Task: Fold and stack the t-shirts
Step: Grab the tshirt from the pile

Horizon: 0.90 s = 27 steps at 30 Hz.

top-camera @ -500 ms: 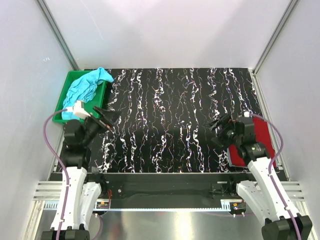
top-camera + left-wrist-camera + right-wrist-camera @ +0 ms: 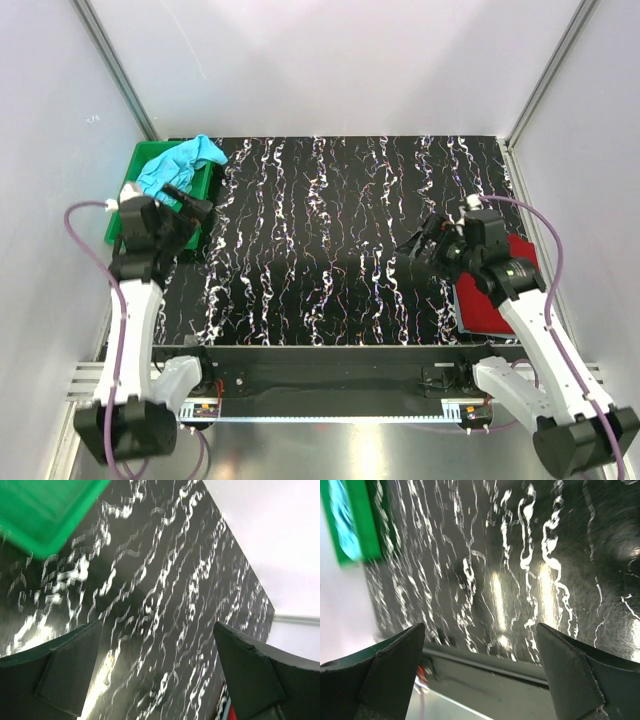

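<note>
Left tool swung to tray (agape, empty, like right tool); marbled black tabletop, white walls.

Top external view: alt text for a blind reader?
A crumpled turquoise t-shirt lies in a green tray far left on the table, the open left gripper beside it. A folded dark red t-shirt lies near right, by the open right gripper.

Bright overhead; wrist cams blurred, glare

turquoise tee crumpled far left — red tee folded, right.
</note>
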Motion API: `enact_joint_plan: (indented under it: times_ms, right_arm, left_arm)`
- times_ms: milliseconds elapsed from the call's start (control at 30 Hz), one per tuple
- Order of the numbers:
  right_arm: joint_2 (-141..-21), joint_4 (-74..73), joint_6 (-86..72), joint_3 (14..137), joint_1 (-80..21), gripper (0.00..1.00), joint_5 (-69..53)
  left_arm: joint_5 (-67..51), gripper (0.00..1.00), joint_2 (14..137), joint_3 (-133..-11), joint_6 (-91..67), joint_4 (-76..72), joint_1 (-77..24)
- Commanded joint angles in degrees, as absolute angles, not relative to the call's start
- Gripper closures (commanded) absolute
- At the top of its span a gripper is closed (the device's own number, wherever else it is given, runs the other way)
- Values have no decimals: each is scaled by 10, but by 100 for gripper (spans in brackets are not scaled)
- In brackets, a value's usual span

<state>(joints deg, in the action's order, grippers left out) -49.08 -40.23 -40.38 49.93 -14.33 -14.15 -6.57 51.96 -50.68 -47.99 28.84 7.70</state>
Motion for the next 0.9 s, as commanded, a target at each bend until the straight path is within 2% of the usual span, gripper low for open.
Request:
enact_joint_plan:
  times_ms: [0, 33, 167, 400, 533, 867]
  right_arm:
    - [-510, -410, -347, 547, -182, 0, -120]
    - [-514, -410, -340, 552, -188, 0, -115]
    - [-518, -414, -310, 564, -203, 0, -104]
    - [-548, -434, -276, 594, -203, 0, -73]
    - [-576, -448, -266, 610, -195, 0, -48]
    - [-667, -466, -265, 641, -123, 0, -66]
  left_arm:
    - [-34, 3, 613, -600, -410, 227, 82]
    - [-15, 6, 640, -626, -392, 235, 82]
    - [61, 5, 784, -746, -374, 236, 103]
    - [55, 9, 967, -893, -339, 214, 141]
    - [69, 9, 1058, -929, -332, 214, 168]
    - [121, 11, 1197, -984, -359, 216, 195]
